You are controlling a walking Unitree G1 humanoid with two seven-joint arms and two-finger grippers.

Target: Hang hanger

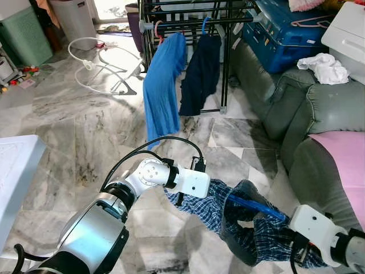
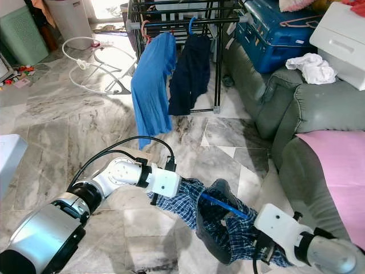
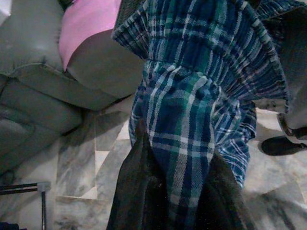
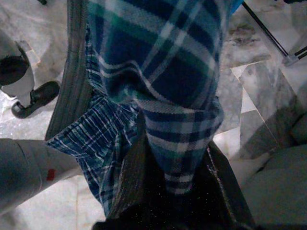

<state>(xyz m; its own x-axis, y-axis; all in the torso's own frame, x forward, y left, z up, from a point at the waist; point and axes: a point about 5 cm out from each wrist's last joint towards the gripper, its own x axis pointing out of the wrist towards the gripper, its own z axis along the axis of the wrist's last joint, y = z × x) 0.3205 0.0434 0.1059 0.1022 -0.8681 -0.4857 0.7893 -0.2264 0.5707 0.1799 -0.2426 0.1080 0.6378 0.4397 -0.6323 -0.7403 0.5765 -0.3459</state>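
My left claw (image 3: 180, 191) was pinching one end of the plaid shorts (image 1: 245, 220), and my right claw (image 4: 177, 187) was pinching the other end. The shorts hung low between my two arms, above the marble floor (image 1: 85, 131), with a blue hanger (image 1: 256, 206) poking through the cloth.

I judged the shorts to be light, soft and floppy. They would sag and fold wherever I did not hold them. The hanger looked thin and stiff, and I thought it might slip out of the loose cloth. The best place to hold seemed to be the thick waistband, with the hook left free to go over a bar.

The drying rack (image 1: 194, 23) stood at 12 o'clock, well apart from my claws. A blue shirt (image 1: 165, 85) and a dark shirt (image 1: 199, 71) already hung on it. The grey sofa (image 1: 302, 108) was at 2 o'clock, with a blue suitcase (image 1: 279, 34) on it.

My head views showed the rack, the hanger and the whole room. My wrist views showed the dark fingers (image 3: 139, 191) with cloth squeezed between them, which the head views hid. The right wrist view also showed a dark shoe (image 4: 33, 98) on the floor.
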